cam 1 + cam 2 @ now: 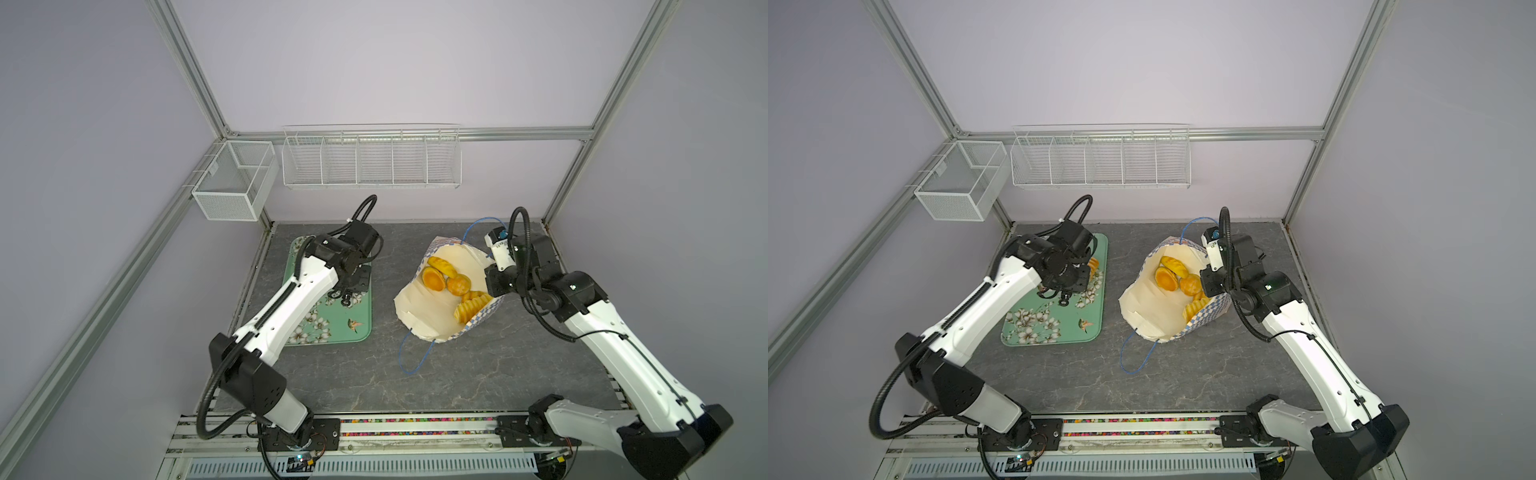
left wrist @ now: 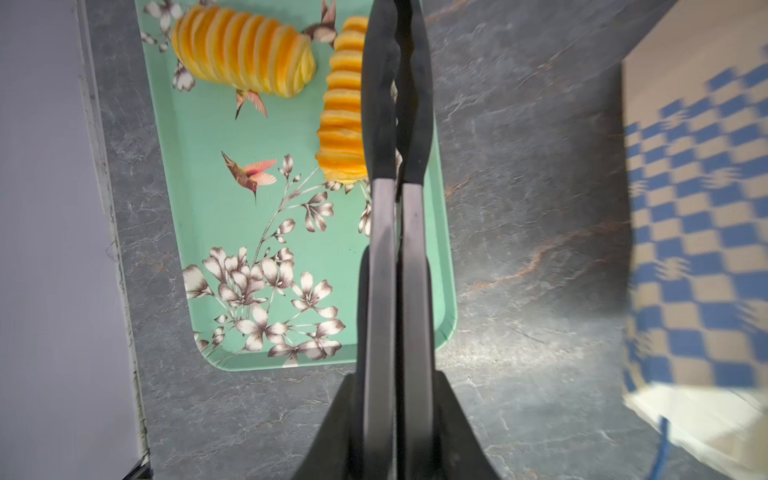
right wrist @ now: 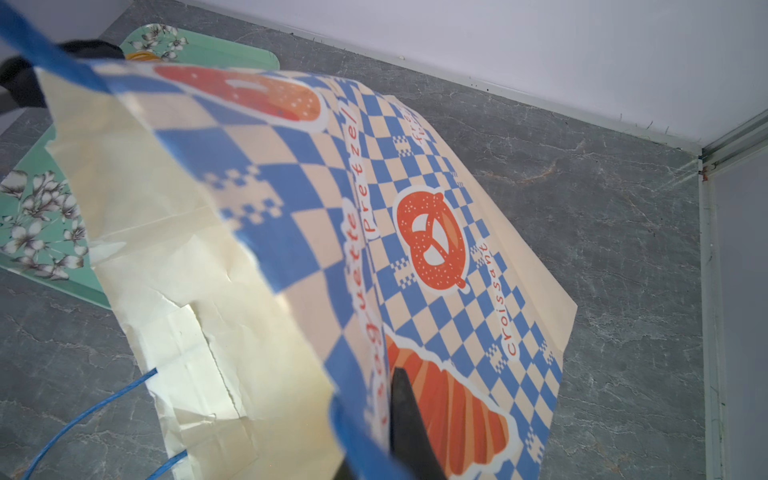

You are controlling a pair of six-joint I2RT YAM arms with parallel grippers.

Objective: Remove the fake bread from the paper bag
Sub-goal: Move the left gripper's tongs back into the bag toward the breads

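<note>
Bread unloading, partly done: two pieces out, about five left in the bag.
Bag [image 1: 415, 305] lies tilted on the table, well apart from tray [image 2: 199, 137], mouth open. Bread [image 1: 441, 267]: some five pieces rest on its cream inner wall, and two ribbed ones lie on the tray. Left gripper [image 2: 397, 25] hangs over the tray edge, fingers drawn almost together, holding a pair of tongs. Right gripper [image 3: 392, 382] is clenched on the bag rim, apparently keeping the mouth open. Likely outstanding: all pieces inside.
</note>
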